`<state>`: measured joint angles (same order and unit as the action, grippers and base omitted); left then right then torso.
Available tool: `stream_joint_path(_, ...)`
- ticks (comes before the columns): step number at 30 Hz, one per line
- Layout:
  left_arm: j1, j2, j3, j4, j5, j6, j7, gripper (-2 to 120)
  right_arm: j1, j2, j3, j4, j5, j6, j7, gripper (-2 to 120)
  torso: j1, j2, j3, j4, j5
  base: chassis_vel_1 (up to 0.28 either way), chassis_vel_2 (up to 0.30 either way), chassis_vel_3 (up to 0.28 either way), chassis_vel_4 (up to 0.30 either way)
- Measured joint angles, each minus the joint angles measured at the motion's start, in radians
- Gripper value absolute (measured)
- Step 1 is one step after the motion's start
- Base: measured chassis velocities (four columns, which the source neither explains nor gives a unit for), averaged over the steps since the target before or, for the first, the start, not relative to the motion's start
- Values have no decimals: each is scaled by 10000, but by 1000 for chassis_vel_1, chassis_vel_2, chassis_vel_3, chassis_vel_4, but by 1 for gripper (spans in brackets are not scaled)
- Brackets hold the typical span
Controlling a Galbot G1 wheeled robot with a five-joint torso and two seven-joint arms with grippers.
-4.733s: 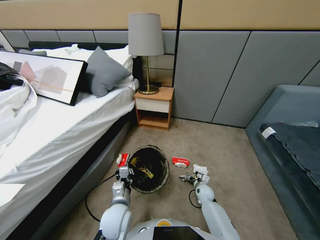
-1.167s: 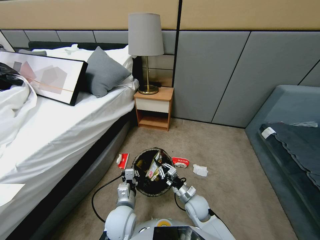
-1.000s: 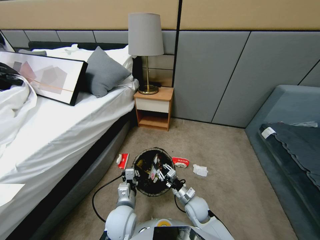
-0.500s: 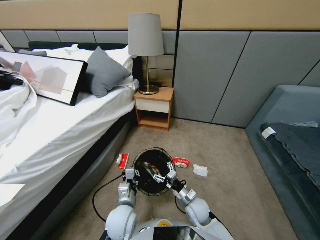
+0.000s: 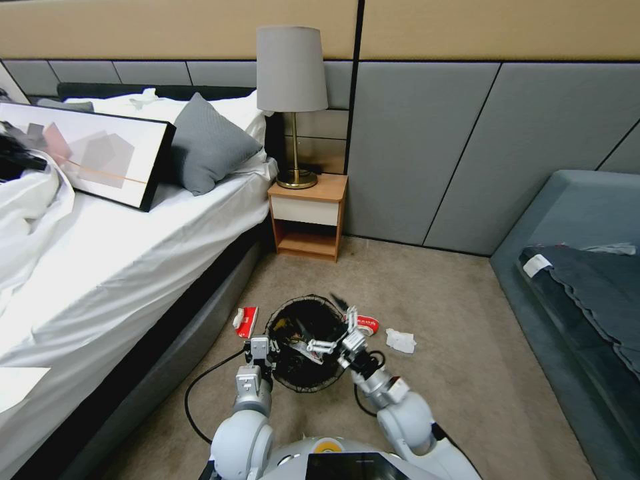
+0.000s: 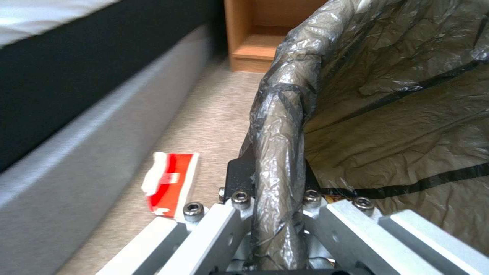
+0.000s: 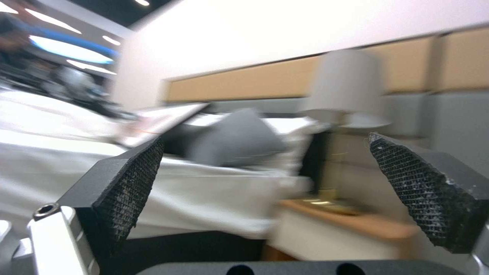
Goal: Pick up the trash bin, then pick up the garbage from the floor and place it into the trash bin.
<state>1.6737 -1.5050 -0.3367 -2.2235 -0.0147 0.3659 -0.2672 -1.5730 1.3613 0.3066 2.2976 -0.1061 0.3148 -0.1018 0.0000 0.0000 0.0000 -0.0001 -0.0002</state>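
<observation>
In the lower centre of the head view, the left gripper (image 5: 259,348) pinches the bagged rim of the trash bin (image 5: 303,341), holding it off the carpet. The right gripper (image 5: 335,328) hovers over the bin's right edge, jaws spread wide and empty. Three pieces of garbage lie on the floor: a red-and-white packet (image 5: 365,325) just right of the bin, a white paper scrap (image 5: 401,341) further right, and a red wrapper (image 5: 247,321) on the bin's left. The packet lies closest to the free right gripper, its long axis running left to right.
</observation>
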Motion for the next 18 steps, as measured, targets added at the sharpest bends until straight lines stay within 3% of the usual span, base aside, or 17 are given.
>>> stream_joint_path(7,-121,-54,-188,-93,-114,13,-8,1,-1453,682,1171,617,-93,-188,1446,100,0,0,0,2,2,0,0,0,0)
stream_joint_path(18,-106,-118,-238,-239,-115,15,-8,1,-2308,1885,1654,187,52,758,1640,100,0,0,0,1,2,0,0,0,0)
